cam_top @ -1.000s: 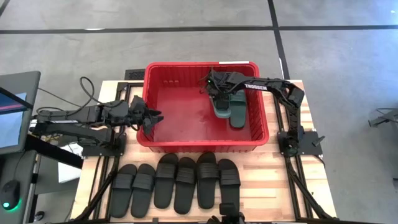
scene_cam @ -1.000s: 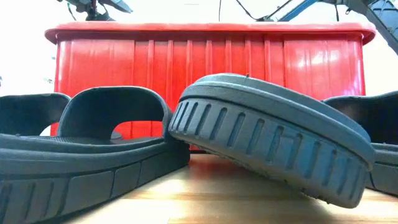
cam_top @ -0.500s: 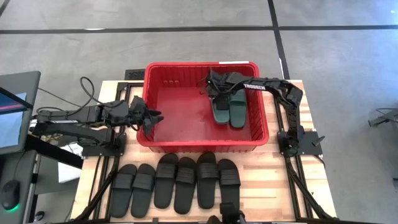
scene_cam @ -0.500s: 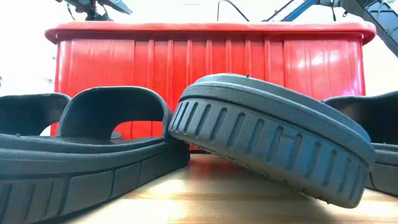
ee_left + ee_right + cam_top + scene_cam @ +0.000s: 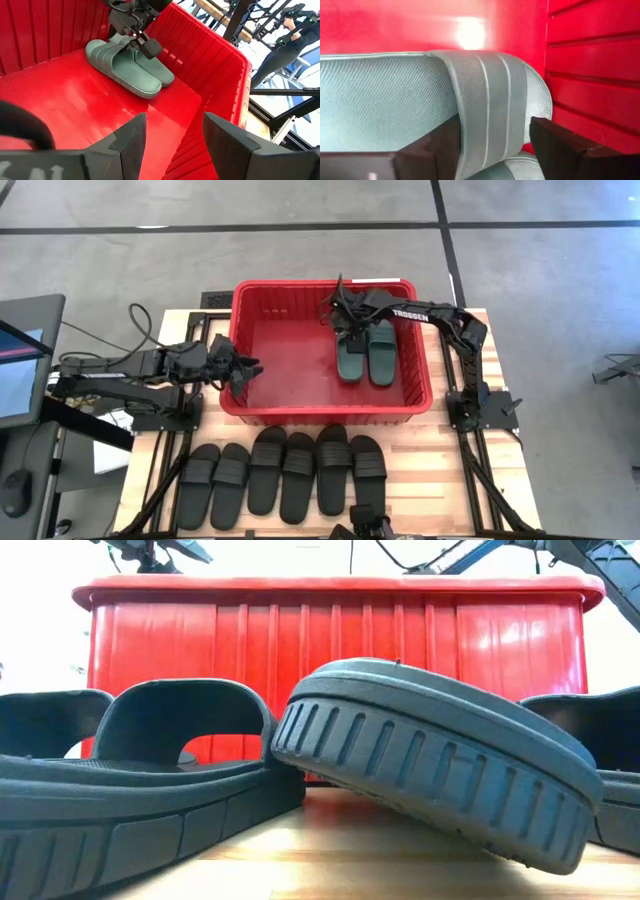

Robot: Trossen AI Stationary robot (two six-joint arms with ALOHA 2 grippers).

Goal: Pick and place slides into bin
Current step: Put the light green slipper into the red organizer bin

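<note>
Teal slides (image 5: pixel 366 352) in bin (image 5: pixel 240 350); six black (image 5: pixel 283 472) wait on table.
Right pincer (image 5: pixel 343 320) open: lift straight clear; left pincer (image 5: pixel 248 370) open.

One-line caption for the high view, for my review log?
Right gripper open above two teal slides in the red bin; six black slides wait on the table.

Probably a robotics lab: bare concrete floor (image 5: pixel 300 250) with black tape lines (image 5: pixel 220 226), a wooden desk (image 5: pixel 440 470), monitor (image 5: pixel 20 370) at 9 o'clock.

Bin (image 5: pixel 330 630) interior visible behind black slides (image 5: pixel 440 760)
</note>
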